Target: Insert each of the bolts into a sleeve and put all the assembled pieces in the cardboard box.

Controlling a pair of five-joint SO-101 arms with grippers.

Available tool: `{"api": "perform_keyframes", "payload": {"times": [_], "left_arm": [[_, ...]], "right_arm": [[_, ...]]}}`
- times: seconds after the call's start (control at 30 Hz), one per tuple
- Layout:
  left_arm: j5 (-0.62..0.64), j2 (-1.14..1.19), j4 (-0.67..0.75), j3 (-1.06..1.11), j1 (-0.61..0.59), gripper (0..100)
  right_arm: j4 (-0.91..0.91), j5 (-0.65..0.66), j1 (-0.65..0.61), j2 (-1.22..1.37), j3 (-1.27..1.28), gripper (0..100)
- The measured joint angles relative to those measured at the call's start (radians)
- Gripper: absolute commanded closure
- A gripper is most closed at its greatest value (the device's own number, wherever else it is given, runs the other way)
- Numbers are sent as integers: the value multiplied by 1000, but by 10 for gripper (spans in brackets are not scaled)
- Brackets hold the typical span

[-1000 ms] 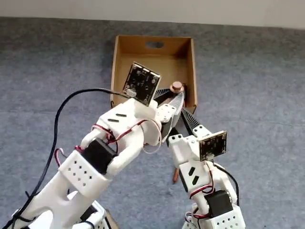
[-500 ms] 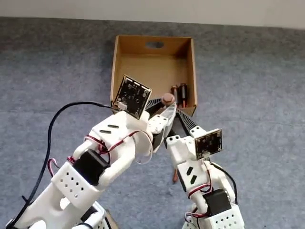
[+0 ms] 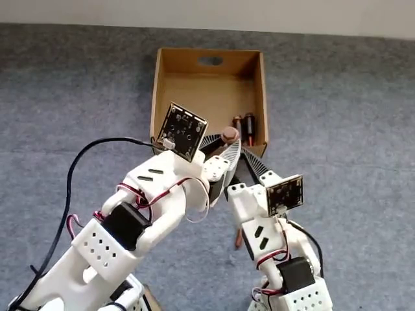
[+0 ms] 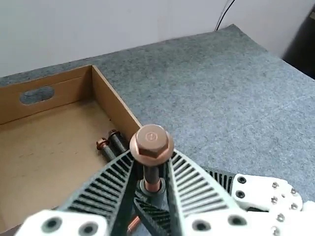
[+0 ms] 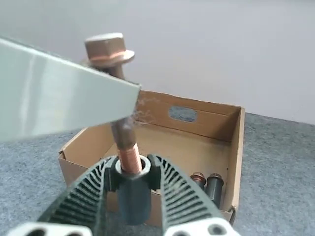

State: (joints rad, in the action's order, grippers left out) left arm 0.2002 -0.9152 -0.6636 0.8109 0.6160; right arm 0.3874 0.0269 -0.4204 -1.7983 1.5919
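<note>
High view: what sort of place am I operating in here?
Probably a lab or workshop test bench rather than a factory line: a table covered in grey felt-like matting, a plain pale wall right behind it, and a single cardboard box holding two bolt-in-sleeve pieces.

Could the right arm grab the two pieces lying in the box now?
Probably not yet. The right tool is shut on a sleeve, with the bolt from the left tool poking into it. The pieces lie uncovered in the box, so only that stops it.
</note>
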Motion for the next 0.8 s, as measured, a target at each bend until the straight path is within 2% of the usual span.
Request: {"api": "perform_keyframes", "payload": {"times": [0.33, 0.6, 0.8], "left_arm": [[2, 140, -9, -80, 3, 990], [3, 290, -176, -262, 12, 986], [2, 296, -261, -324, 11, 780]], "right_arm": [[-2, 0, 21, -2, -2, 991], [-3, 0, 32, -2, -3, 991], [-3, -2, 34, -3, -3, 991]]}}
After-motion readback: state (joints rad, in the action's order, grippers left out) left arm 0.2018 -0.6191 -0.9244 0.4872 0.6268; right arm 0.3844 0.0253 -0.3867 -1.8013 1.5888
